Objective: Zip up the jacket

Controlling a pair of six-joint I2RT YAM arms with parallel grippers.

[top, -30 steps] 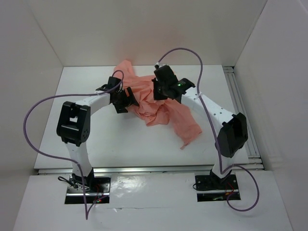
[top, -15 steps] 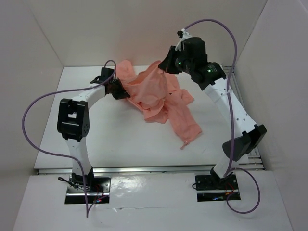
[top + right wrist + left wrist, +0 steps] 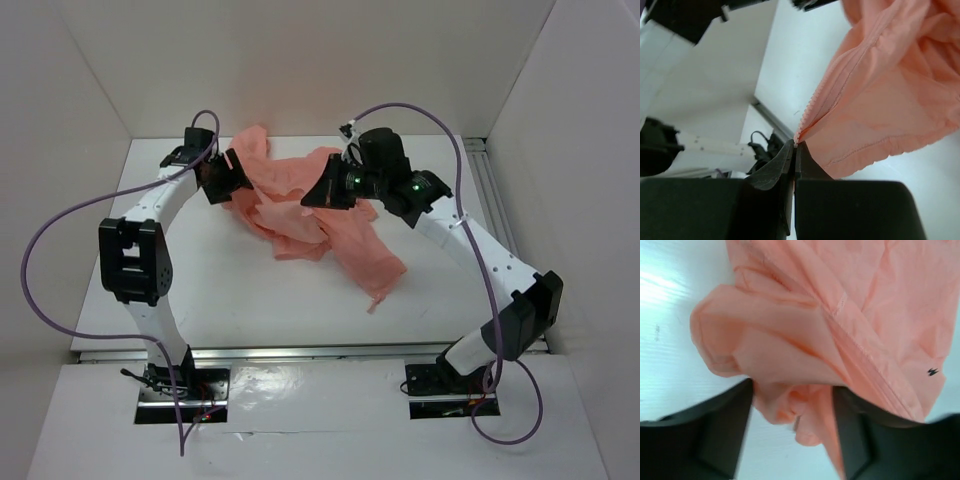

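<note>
The salmon-pink jacket lies crumpled on the white table, one part trailing towards the front right. My left gripper is at its far-left edge. In the left wrist view the jaws are open around a bunched fold of the jacket, and a stitched zipper line runs across the cloth. My right gripper is over the jacket's middle. In the right wrist view its jaws are shut on the end of the jacket's toothed zipper edge. I cannot make out the zipper pull.
White walls close in the table at the back and both sides. A metal rail runs along the right edge. Purple cables loop from both arms, one high over the right arm.
My right gripper rose to the back right with the cloth, then came towards the front and left over the jacket's middle. My left gripper moved left and back, and the jacket shifted left with it.
</note>
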